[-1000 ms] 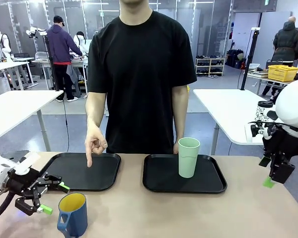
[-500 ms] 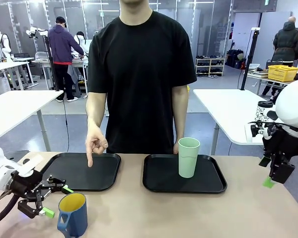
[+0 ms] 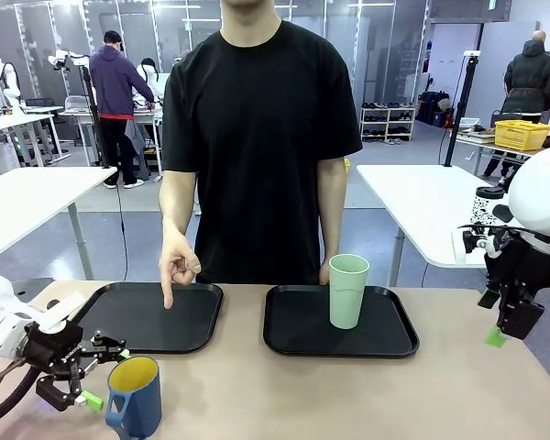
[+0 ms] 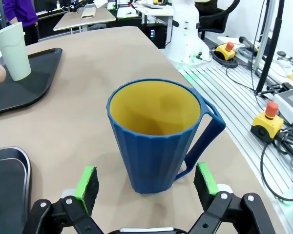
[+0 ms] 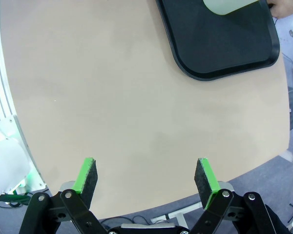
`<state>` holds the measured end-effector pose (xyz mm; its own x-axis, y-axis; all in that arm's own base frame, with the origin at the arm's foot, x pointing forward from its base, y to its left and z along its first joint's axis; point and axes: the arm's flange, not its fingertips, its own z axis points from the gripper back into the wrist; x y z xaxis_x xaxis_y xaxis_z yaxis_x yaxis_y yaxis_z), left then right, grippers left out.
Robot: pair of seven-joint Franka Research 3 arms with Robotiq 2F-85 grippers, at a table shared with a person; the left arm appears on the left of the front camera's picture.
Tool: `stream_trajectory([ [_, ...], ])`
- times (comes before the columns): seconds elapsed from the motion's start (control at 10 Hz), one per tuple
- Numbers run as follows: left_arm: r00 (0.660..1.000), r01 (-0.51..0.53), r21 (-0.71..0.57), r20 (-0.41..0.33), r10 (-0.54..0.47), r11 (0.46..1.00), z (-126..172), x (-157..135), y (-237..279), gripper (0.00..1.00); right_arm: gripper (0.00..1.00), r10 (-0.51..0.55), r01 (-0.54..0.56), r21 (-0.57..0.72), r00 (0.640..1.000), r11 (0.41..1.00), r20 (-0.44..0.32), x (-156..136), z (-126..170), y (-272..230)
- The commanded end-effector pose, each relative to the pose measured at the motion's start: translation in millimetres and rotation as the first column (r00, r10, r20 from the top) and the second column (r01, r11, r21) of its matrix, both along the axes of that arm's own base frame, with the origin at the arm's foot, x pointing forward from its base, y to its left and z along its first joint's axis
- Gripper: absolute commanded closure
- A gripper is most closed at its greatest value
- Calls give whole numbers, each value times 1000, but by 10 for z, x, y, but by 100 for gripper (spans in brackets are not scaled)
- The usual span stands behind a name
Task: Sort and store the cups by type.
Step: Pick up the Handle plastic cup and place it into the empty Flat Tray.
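A dark blue mug (image 3: pixel 135 397) with a yellow inside and a handle stands on the table near the front left. My left gripper (image 3: pixel 104 376) sits open just to its left, fingers pointing at it. In the left wrist view the mug (image 4: pixel 158 134) stands upright just ahead of the open left gripper (image 4: pixel 146 178), handle to the picture's right. A tall mint-green tumbler (image 3: pixel 348 291) stands upright on the right black tray (image 3: pixel 385 339). My right gripper (image 3: pixel 492 318) hangs open above the table's right edge, and the right wrist view shows the right gripper (image 5: pixel 146 175) over bare tabletop.
The person stands at the far side, one finger (image 3: pixel 166 295) pointing down onto the left black tray (image 3: pixel 188 330); the other hand is behind the tumbler. The tumbler (image 4: pixel 12 51) and its tray also show far off in the left wrist view. Bare tabletop lies between the trays and the front edge.
My left gripper has moved right and forward toward the blue mug, staying open. The right arm, the tumbler and the person's pointing hand have not moved.
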<state>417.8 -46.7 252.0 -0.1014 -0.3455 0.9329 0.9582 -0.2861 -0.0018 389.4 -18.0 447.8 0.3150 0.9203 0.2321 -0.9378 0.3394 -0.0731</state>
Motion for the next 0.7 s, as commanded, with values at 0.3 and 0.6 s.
stream_trajectory([
  [0.3, 999, 38, -71, -3, -39, 997, -123, -18, -164, 0, 0, -21, 21, -14, 1000, 1000, -6, -14, 5, 6],
  [0.6, 999, 38, -78, 7, -37, 996, -173, -17, -240, 0, 0, -21, 21, -14, 1000, 1000, -6, -14, 5, 6],
])
